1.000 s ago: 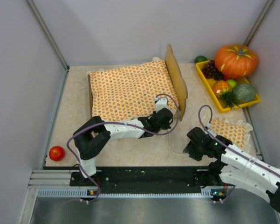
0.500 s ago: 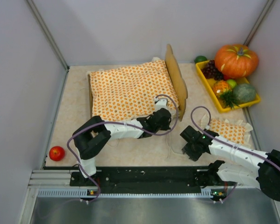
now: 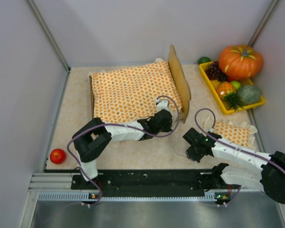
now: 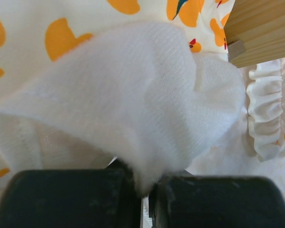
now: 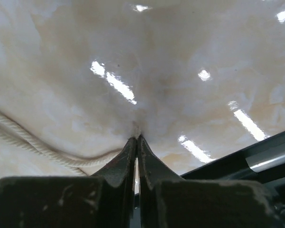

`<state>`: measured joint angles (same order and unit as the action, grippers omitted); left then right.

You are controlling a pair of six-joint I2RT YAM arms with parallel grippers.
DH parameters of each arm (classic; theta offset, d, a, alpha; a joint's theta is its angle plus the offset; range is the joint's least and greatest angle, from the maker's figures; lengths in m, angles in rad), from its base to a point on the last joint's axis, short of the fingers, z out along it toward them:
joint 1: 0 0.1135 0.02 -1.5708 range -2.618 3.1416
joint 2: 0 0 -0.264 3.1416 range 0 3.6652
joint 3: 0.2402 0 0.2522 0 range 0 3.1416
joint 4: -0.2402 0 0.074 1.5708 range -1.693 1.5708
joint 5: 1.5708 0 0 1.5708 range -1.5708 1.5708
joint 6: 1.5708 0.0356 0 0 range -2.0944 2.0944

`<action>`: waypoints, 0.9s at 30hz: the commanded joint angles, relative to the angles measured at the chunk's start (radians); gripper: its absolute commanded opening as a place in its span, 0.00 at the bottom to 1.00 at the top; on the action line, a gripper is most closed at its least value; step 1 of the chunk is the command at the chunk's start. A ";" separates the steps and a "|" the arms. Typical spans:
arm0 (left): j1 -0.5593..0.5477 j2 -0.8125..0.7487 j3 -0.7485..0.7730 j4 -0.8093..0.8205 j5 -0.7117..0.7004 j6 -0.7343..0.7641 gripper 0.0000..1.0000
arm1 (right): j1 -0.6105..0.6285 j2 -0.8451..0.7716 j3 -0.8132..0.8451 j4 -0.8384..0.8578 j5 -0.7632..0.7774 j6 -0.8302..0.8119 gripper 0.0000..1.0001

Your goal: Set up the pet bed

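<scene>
From above I see the pet bed [image 3: 179,80] at the far middle of the table [image 3: 78,104], with its headboard upright at the right end. The dotted bedspread [image 3: 130,92] covers the base.

My left gripper [image 3: 164,119] is at the near corner of the bedspread, just beside the foot of the headboard. In the left wrist view its jaws are pinched on a fold of the white underside, so it holds the bedspread. The wooden frame shows above the fold at the right.

My right gripper [image 3: 188,151] is low over the table near the near edge, to the right of the left one. Its jaws are pressed together with a small white tuft at the tips, which seems to be the white cord [image 5: 38,142]. I cannot tell where the other end of the cord goes.

I think the step is to settle this corner over the frame. To do it well I would pull the fold low and slowly toward the headboard, so the light frame does not slide. The cord needs slack, because it can catch the cloth. The pillow [image 3: 233,134] lies at the right edge, well apart.
</scene>
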<state>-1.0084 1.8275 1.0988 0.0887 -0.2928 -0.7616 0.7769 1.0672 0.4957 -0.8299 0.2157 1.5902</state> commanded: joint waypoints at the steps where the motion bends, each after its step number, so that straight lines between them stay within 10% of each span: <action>1: 0.002 -0.059 -0.010 0.051 0.027 0.001 0.00 | 0.010 -0.009 -0.036 0.133 0.065 -0.042 0.00; 15: 0.002 -0.132 -0.050 0.046 0.152 0.035 0.00 | -0.002 -0.317 -0.048 0.273 0.252 -0.282 0.00; 27: 0.002 -0.198 -0.105 0.002 0.187 0.051 0.00 | -0.157 -0.340 -0.059 0.469 0.122 -0.426 0.00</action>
<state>-1.0084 1.6913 1.0107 0.0887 -0.1268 -0.7296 0.6434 0.7158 0.4187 -0.4629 0.3649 1.2335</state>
